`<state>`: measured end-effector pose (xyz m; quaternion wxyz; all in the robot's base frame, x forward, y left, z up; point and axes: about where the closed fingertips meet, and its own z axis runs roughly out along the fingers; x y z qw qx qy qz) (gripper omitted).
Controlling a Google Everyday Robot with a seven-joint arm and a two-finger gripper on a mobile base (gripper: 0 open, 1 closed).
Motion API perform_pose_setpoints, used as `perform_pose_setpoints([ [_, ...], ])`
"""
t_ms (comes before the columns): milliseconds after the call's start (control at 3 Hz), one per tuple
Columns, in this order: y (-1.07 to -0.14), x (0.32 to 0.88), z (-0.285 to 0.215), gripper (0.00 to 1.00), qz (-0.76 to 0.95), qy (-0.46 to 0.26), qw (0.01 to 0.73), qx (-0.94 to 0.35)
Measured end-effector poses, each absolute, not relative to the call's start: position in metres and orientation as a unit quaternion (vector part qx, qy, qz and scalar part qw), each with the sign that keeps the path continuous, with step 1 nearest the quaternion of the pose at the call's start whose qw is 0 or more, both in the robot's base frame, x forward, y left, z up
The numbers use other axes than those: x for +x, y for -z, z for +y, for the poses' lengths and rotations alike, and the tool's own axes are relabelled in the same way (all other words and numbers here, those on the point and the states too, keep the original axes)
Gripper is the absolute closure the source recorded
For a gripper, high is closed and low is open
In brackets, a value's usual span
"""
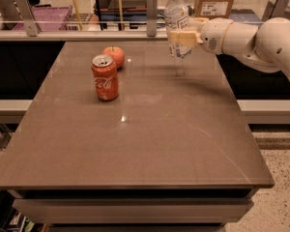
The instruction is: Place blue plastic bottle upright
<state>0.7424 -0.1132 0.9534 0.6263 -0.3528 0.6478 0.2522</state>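
The blue plastic bottle [176, 18] is clear with a white cap and a pale label. It hangs upright above the far right part of the brown table [150, 144], its base a little off the surface. My gripper [180, 36] reaches in from the right on a white arm and is shut on the bottle's lower body. The bottle's shadow falls on the table just below it.
A red Coca-Cola can [105, 77] stands upright at the far left of the table, with a red apple [114, 56] just behind it. A glass rail with metal posts [151, 7] runs along the table's far edge. Boxes and crates lie beyond it.
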Motion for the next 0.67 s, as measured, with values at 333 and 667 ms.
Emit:
perform_pose_setpoints([
  [333, -0.9443, 0.7404, -0.1103, 1.00, 0.625, -0.272, 0.634, -0.365],
  [667, -0.9382, 0.7389, -0.1033, 1.00, 0.602, -0.290, 0.641, -0.377],
])
